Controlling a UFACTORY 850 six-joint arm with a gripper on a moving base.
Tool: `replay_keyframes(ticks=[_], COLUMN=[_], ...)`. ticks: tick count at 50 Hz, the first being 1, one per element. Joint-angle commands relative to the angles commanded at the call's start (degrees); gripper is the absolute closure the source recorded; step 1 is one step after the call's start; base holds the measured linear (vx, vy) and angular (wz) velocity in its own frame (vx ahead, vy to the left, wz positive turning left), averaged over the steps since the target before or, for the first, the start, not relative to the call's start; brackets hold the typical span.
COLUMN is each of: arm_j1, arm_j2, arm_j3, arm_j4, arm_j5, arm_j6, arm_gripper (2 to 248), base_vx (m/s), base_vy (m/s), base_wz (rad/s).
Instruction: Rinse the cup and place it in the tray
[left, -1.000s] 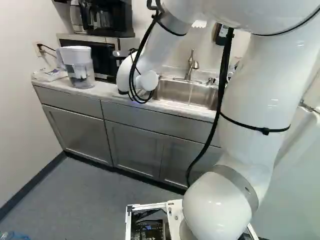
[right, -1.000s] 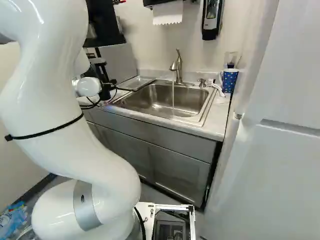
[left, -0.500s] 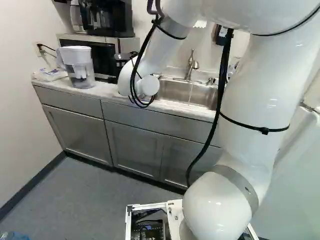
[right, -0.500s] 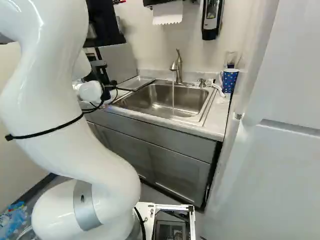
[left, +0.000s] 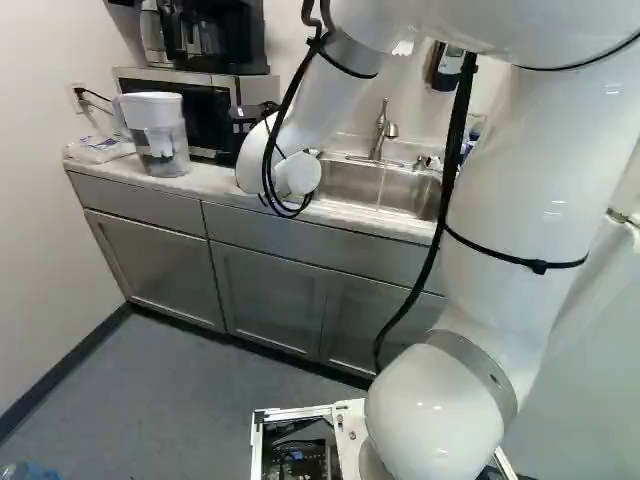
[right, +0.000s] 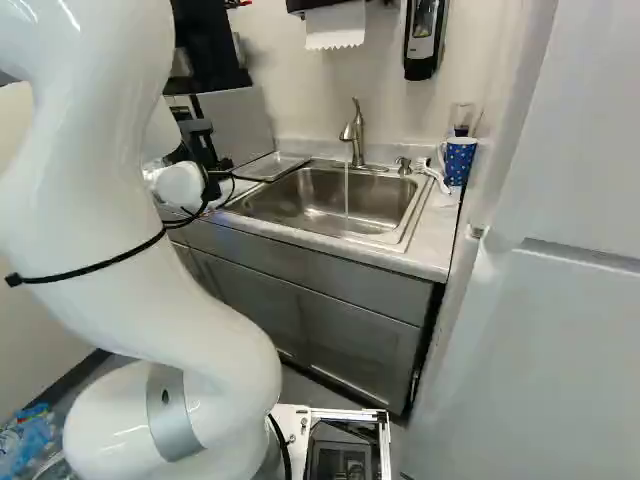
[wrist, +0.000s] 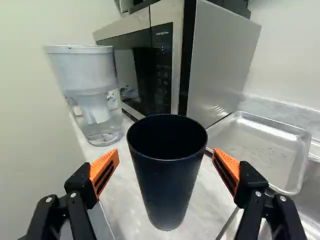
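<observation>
**Counter tally: two cups sure, most else in ones**

Cups: two. One dark tumbler (wrist: 170, 195), one blue patterned cup (right: 459, 162). Possible third, a clear vessel (right: 462, 113) by the blue one; kind uncertain.
Metal tray (wrist: 265, 150): one.
Sink basin (right: 320, 205): one. Faucet (right: 357, 130): one. Water stream (right: 346, 190): one.
Soap dispensers: two, one wall dispenser (right: 424, 38), one pump (right: 403, 165) at the sink.
Paper-towel sheet (right: 335, 28): one, hanging.
Microwave (wrist: 220, 60): one. Coffee maker (left: 235, 42): one. Filter pitcher (left: 158, 140): one.
Wall outlet (left: 76, 98): one.
Cabinet doors (left: 150, 265): three in the left base view, under two upper panels (left: 140, 205).
</observation>
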Motion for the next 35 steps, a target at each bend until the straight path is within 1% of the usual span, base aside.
replay_keyframes(ticks=[12, 35], arm_j1=[0.1, 0.1], arm_j2=[0.3, 0.3], arm_j3=[0.3, 0.3], arm_j4=[0.0, 0.0], arm_j5=[-0.1, -2.1], arm_j6=[0.0, 0.0], arm_gripper=[3, 3], base_vx=[0.000, 0.000], base_vy=[0.000, 0.000], base_wz=[0.000, 0.000])
